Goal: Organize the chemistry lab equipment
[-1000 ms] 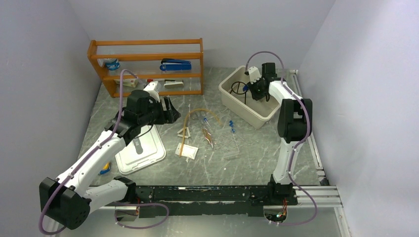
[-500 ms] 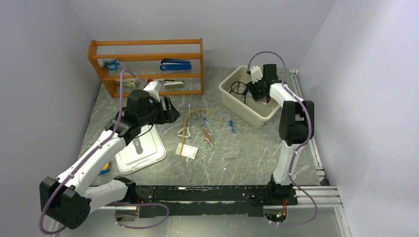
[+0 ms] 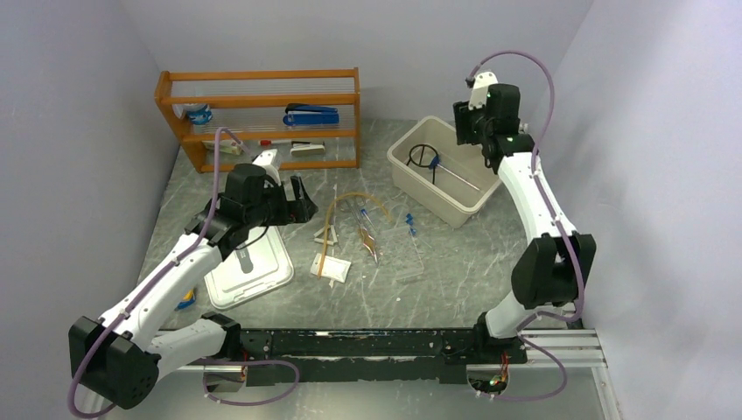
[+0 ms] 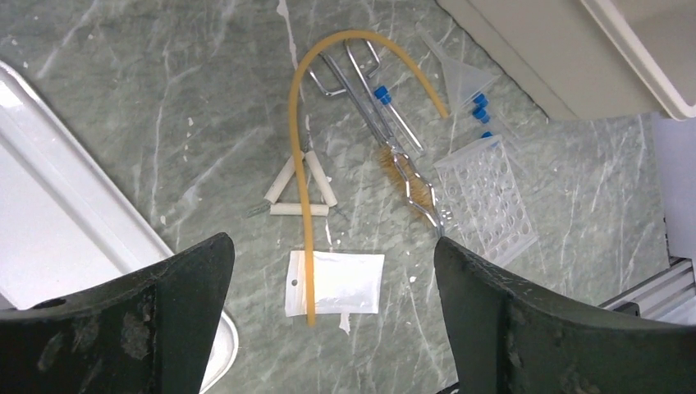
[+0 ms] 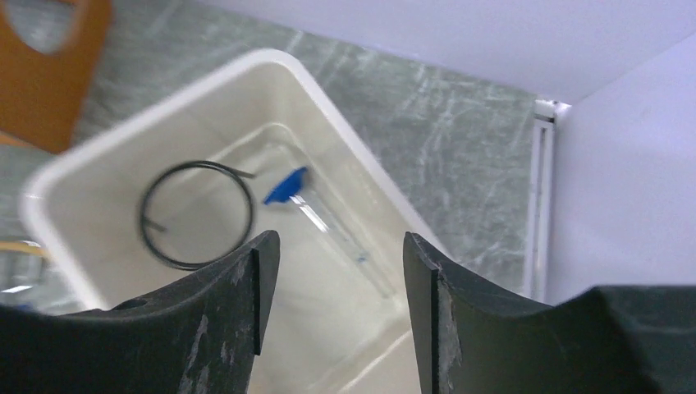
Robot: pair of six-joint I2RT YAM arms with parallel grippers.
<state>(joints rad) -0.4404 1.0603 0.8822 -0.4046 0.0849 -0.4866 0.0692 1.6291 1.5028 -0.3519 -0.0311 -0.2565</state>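
Blue-capped tube (image 5: pixel 320 217) now lies in the bin (image 3: pixel 424 194) beside the black tripod ring (image 5: pixel 141 215). Right end effector (image 5: pixel 338 246) has risen above the bin, jaws parted, empty. Left end effector (image 4: pixel 332 246) has opened wide, also empty, over the amber tubing (image 4: pixel 297 164) and tongs (image 4: pixel 386 139) on the desk left of the bin. Deposit judged complete.

The black wire ring (image 5: pixel 142 217) and one blue-capped tube (image 5: pixel 289 186) lie in the far-right cream bin (image 3: pixel 418 185). Mid-table, amber tubing (image 4: pixel 291 107) arcs across the triangle (image 4: pixel 280 180) and white packet (image 4: pixel 341 283), left of the metal tongs (image 4: pixel 386 135), loose capped tubes (image 4: pixel 480 103) and clear rack (image 4: pixel 490 197).

Robot test cell — grey-walled marble tabletop (image 3: pixel 455 289)
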